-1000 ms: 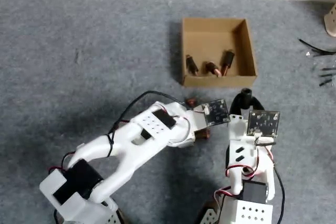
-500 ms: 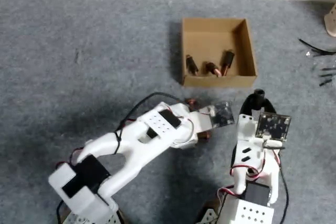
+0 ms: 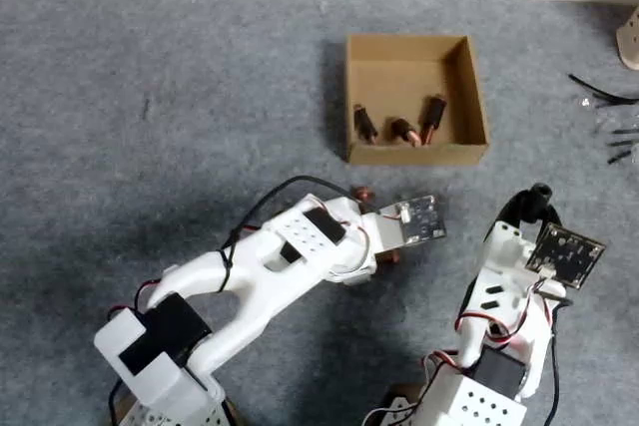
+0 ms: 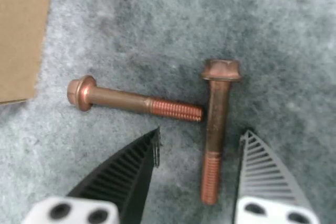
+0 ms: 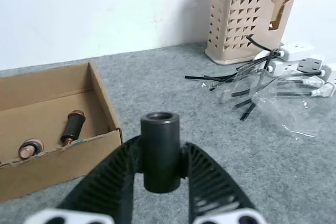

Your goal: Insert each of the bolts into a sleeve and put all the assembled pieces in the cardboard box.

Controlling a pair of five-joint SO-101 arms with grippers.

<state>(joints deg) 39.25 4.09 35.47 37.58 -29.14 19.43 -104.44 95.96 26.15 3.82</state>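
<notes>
Two copper bolts lie on the grey carpet just in front of the cardboard box (image 3: 414,97). One bolt (image 4: 216,127) lies between the open fingers of my left gripper (image 4: 199,156); the other bolt (image 4: 131,99) lies crosswise just beyond, its tip touching the first. In the high view the left gripper (image 3: 384,246) hovers over them, and a bolt head (image 3: 361,193) peeks out beside the arm. My right gripper (image 5: 160,174) is shut on an upright black sleeve (image 5: 159,148), held above the carpet right of the left arm, sleeve (image 3: 539,193). Three assembled pieces (image 3: 399,127) lie inside the box (image 5: 47,129).
Black cable ties (image 3: 609,107) and clear plastic bags (image 5: 283,98) lie on the carpet at the far right, beside a beige perforated basket (image 5: 252,14). A white wall borders the carpet at the back. Bare carpet stretches left of the box.
The right arm has swung to the right and away from the box front, carrying the black sleeve. The left arm shifted slightly, staying over the bolts.
</notes>
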